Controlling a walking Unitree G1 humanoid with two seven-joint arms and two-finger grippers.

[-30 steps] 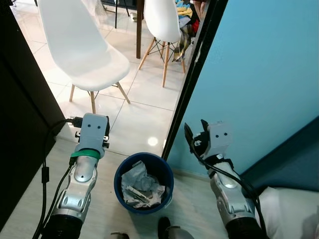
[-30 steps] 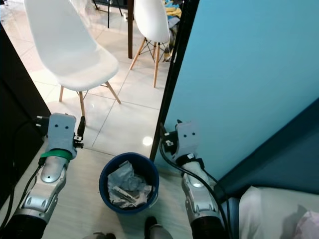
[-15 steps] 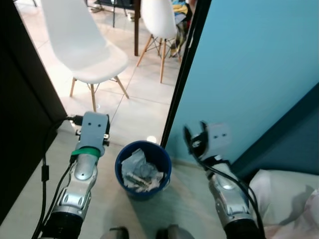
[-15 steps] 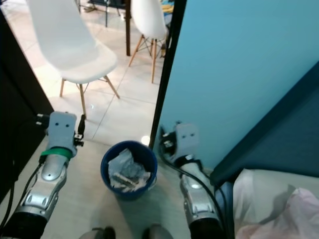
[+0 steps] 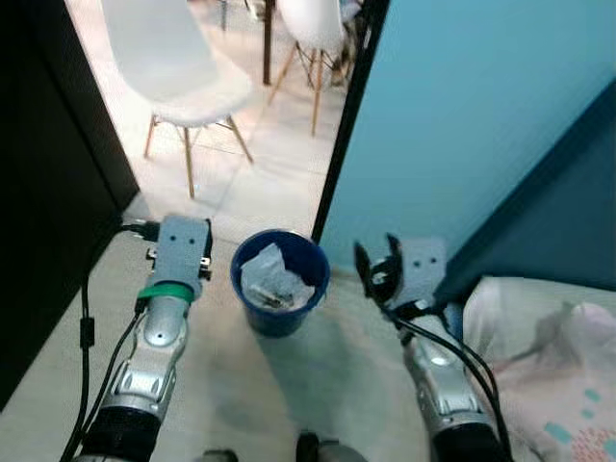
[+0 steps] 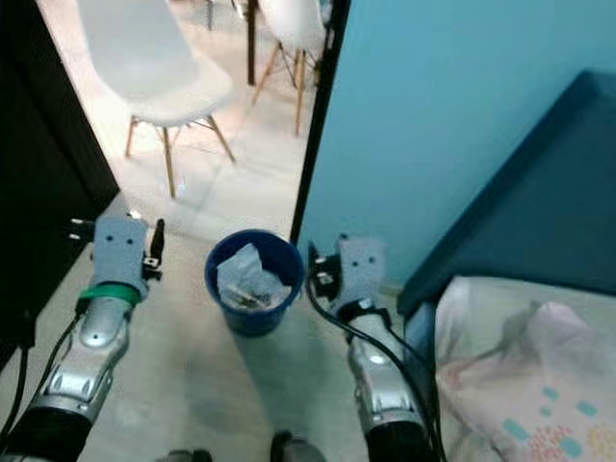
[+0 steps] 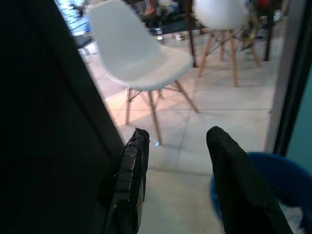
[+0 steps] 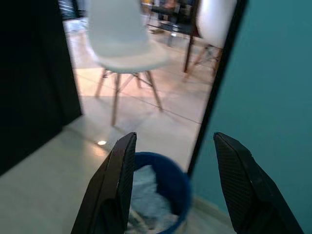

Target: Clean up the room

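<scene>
Blue bin (image 5: 279, 281) stands on the pale floor (image 5: 318, 385) just beside the foot of the teal wall (image 5: 462, 106), by the dark door frame (image 5: 348, 115). It holds crumpled white paper (image 5: 266, 276) and some darker scraps too small to tell apart.

Left gripper (image 7: 175, 165): jaws open, nothing between them, held above the floor near the bin's doorway side; wrist view catches the bin rim, cut off at the edge. Right gripper (image 8: 178, 180): jaws open and empty, held near the bin on the wall side, looking over its rim at the paper inside. Head views are soft and blurred.

A black panel (image 5: 48, 144) runs along the robot's left, detail lost in shade. Beyond the door frame lies a tiled floor (image 5: 260, 164) with a white chair (image 5: 173, 67) on wooden legs and a second white chair (image 5: 313, 19), its top cut off. At right, a bed (image 6: 520, 375) with pale patterned bedding, partly out of frame, against a dark blue headboard or panel (image 6: 520, 183).
</scene>
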